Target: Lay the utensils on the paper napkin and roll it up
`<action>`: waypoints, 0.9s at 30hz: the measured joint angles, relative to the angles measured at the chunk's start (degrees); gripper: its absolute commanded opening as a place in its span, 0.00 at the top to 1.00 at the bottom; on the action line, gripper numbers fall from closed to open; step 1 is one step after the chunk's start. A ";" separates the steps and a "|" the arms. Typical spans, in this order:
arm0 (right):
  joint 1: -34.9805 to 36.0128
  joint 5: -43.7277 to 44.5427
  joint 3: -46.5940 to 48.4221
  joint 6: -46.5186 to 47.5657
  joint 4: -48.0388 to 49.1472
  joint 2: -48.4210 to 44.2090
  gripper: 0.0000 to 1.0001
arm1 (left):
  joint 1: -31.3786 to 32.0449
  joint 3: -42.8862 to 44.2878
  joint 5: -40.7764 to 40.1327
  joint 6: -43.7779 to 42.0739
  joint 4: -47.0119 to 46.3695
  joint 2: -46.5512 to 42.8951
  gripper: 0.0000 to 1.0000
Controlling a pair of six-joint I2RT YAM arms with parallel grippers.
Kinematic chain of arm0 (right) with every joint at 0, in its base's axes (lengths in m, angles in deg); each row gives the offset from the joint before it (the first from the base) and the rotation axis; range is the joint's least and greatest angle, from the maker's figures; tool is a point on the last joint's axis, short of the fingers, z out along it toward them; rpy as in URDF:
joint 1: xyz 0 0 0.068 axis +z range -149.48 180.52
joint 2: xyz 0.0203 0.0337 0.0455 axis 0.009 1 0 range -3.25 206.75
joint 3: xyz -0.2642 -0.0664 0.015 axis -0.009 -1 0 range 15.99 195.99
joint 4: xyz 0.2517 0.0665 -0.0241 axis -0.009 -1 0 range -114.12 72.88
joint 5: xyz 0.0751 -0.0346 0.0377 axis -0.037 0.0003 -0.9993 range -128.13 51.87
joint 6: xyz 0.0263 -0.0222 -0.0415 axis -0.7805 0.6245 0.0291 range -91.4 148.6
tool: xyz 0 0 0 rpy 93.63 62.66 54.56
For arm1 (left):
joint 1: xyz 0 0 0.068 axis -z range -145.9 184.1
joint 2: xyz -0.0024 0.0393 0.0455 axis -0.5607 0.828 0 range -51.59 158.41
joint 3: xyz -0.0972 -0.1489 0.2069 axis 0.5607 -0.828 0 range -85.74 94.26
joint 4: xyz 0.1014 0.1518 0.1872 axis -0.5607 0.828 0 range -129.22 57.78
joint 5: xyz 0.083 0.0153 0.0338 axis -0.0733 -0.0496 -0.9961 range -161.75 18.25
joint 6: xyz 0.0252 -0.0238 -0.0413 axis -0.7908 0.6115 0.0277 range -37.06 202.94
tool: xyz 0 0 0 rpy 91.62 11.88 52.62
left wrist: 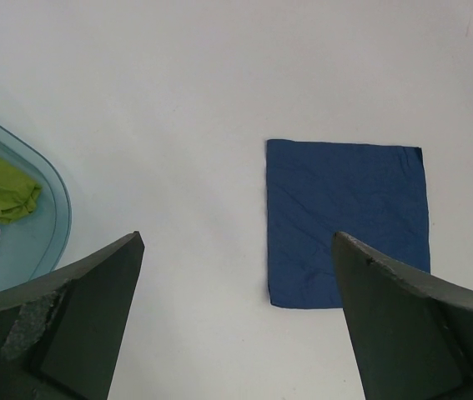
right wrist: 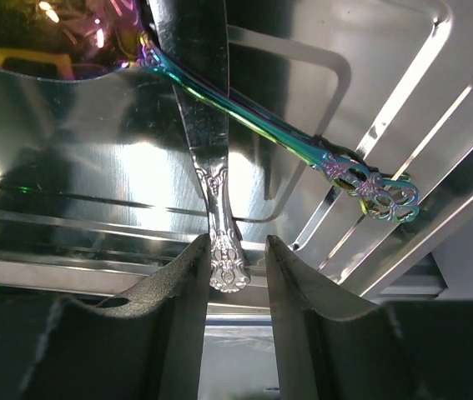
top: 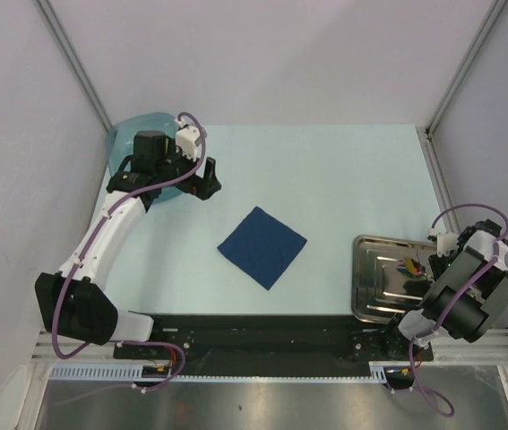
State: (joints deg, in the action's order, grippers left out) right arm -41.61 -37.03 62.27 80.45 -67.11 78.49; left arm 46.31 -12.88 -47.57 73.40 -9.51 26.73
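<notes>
Right gripper (right wrist: 237, 250): parted astride knife (right wrist: 218, 200) handle, not pinching.
Left gripper (left wrist: 236, 246): spread, empty.
Risk: tip-only grip; knife slips onto tray (right wrist: 94, 183).

Robotics lab cell; grey panel walls (top: 280, 54), aluminium frame posts (top: 73, 61), two robot arms (top: 115, 224) bolted to a rail (top: 262, 333)

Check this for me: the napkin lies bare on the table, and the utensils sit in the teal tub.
One thing is wrong: the utensils lie in the steel tray, not the teal tub, as the right wrist view shows. The napkin does lie bare on the table.
</notes>
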 measured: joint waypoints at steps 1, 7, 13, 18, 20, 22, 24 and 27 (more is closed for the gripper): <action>0.00 -0.02 0.00 -0.24 0.24 0.22 0.63 | 0.00 0.00 -0.09 -0.04 0.00 0.00 0.00; 1.09 -1.18 -0.17 -1.92 1.55 0.81 0.64 | 0.04 0.00 -1.25 -1.09 0.00 0.04 0.00; 2.47 -1.64 -0.52 -3.54 2.45 2.84 0.68 | 0.04 0.02 -2.89 -3.08 0.15 0.66 0.00; 3.52 -1.38 -1.38 -4.50 3.85 3.45 0.68 | 0.07 0.02 -3.04 -3.78 0.61 1.31 0.00; 3.78 -0.96 -1.64 -4.76 4.20 3.41 0.72 | 0.07 0.02 -3.06 -4.04 0.79 1.46 0.01; 4.02 -0.42 -2.08 -5.16 4.68 3.15 0.76 | 0.07 0.04 -3.06 -4.09 0.92 1.64 0.00; 4.46 -0.24 -2.73 -5.51 5.05 2.51 0.79 | 0.07 0.35 -3.08 -4.17 1.03 1.97 0.00; 4.81 -0.07 -3.65 -5.84 5.73 1.51 0.95 | 0.07 0.83 -3.10 -4.28 0.96 2.49 0.00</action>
State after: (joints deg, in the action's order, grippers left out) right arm -36.80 -37.09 58.62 74.62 -61.39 79.99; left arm 46.38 -12.04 -50.67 69.12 -8.54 29.23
